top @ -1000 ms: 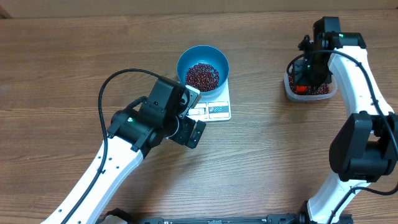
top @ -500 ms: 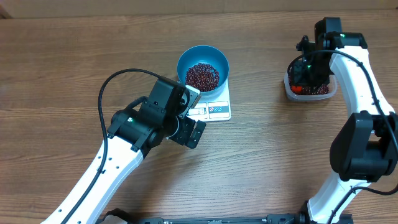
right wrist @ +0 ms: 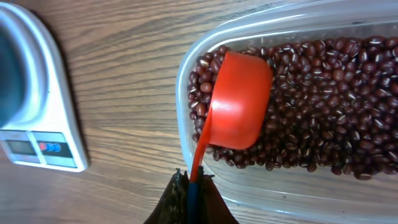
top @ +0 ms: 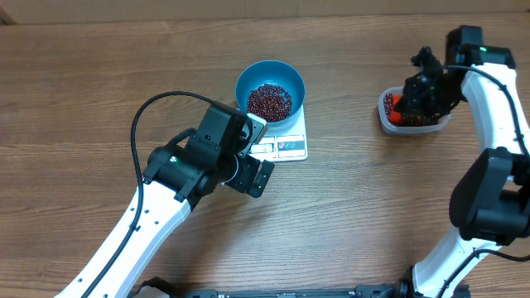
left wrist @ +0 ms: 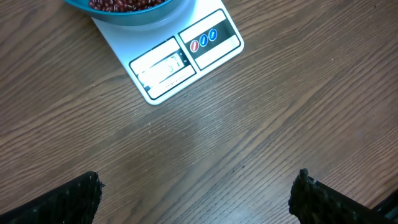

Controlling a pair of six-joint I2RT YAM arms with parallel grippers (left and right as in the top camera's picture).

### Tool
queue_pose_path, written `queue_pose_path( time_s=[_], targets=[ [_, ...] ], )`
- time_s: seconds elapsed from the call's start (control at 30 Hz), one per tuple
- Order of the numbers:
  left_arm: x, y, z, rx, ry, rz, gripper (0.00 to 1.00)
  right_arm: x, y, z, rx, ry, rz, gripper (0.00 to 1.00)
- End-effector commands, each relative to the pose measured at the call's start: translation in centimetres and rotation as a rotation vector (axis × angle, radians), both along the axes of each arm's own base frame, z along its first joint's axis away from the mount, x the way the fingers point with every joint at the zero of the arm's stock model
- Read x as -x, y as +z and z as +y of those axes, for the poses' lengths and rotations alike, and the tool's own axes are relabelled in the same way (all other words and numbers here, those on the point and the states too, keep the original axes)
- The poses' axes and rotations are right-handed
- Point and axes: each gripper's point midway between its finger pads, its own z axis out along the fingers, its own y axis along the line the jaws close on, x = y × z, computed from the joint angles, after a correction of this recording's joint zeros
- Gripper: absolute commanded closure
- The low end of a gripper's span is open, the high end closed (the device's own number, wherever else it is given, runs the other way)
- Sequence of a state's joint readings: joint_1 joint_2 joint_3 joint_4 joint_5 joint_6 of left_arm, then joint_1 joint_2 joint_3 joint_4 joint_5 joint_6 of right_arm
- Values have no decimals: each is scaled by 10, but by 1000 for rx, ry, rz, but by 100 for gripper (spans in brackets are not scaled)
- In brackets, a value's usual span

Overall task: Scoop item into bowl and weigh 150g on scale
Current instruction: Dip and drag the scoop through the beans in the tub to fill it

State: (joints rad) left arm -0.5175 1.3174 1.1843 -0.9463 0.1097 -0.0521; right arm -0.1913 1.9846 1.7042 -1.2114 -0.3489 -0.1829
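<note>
Right jaws pinch the handle of the red scoop, its cup among beans in the clear tub near the right edge of the desk. Left jaws hang spread wide beside the scale, which carries the part-filled blue bowl. Risk: a heaped scoop, held by its thin handle, may tilt, scattering beans across the desk or overshooting the weight.
</note>
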Motion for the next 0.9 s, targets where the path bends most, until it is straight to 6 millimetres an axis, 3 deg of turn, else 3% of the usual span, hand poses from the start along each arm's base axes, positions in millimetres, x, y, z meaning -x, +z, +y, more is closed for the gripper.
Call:
queue_pose_path(
  time_s=[0.0,0.23,0.87],
  targets=[
    [2,2,-4,14,-12,-1,0,-3,7,13,-140,29,-38,96],
    [2,2,-4,14,-12,-1,0,1,7,-8,-143,-25,-28,96],
    [2,2,-4,14,-12,-1,0,7,6,-33,-144,-89,-14,96]
  ],
)
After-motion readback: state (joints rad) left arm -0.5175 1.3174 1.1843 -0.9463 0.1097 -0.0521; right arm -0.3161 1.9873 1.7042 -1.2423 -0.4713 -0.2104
